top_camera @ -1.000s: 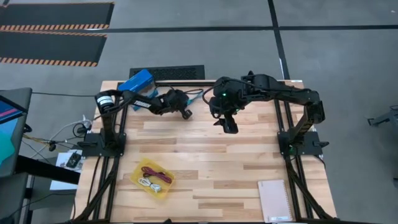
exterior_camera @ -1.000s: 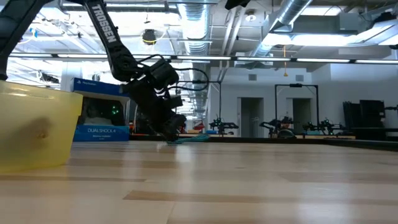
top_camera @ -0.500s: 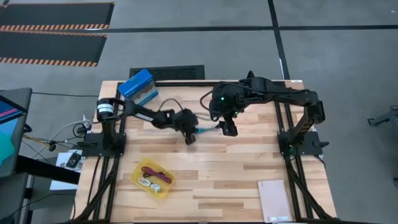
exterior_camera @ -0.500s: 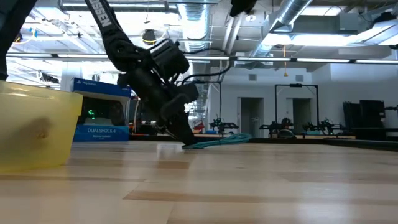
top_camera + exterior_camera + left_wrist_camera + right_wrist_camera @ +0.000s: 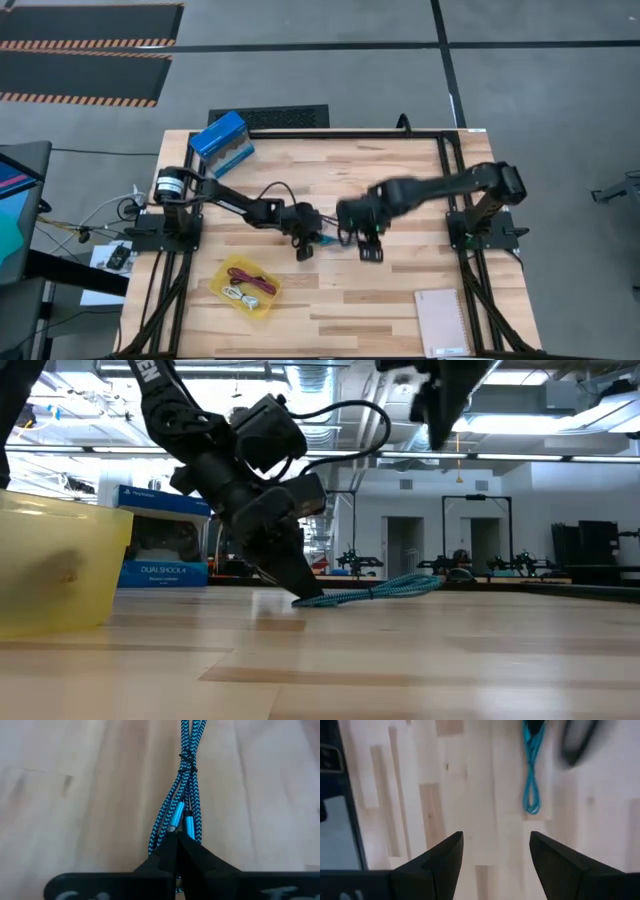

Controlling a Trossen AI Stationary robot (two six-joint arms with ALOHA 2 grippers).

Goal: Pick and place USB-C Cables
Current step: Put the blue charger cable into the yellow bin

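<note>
The teal cable bundle (image 5: pixel 186 775) lies stretched out on the wooden table near its middle; it also shows in the high view (image 5: pixel 329 241) and the low view (image 5: pixel 385 589). My left gripper (image 5: pixel 177 839) is shut on one end of it, down at the table top (image 5: pixel 300 592). My right gripper (image 5: pixel 495 851) is open and empty, above the table just right of the cable (image 5: pixel 370 250). The dark red cable (image 5: pixel 256 281) and the white cable (image 5: pixel 236 294) lie in the yellow tray (image 5: pixel 262 306). The black cable is out of view. My left gripper pinches the teal bundle between its two fingertips at the end with the light-blue plugs (image 5: pixel 176 820). The fingers slant down to the table and lie along the cable (image 5: pixel 292 575). The rest of the bundle lies on the table, running away from the fingertips toward the table's right.
A blue box (image 5: pixel 222 140) stands at the far left corner. The yellow tray sits near the front left (image 5: pixel 55 565). A pale notebook (image 5: pixel 441 322) lies at the near right. Bare wood (image 5: pixel 400 285) lies between tray and notebook.
My left gripper has gone from beside the blue box toward the table's middle and near edge, staying shut and dragging the teal cable along the table. My right gripper has moved toward the near edge, to beside the cable.
</note>
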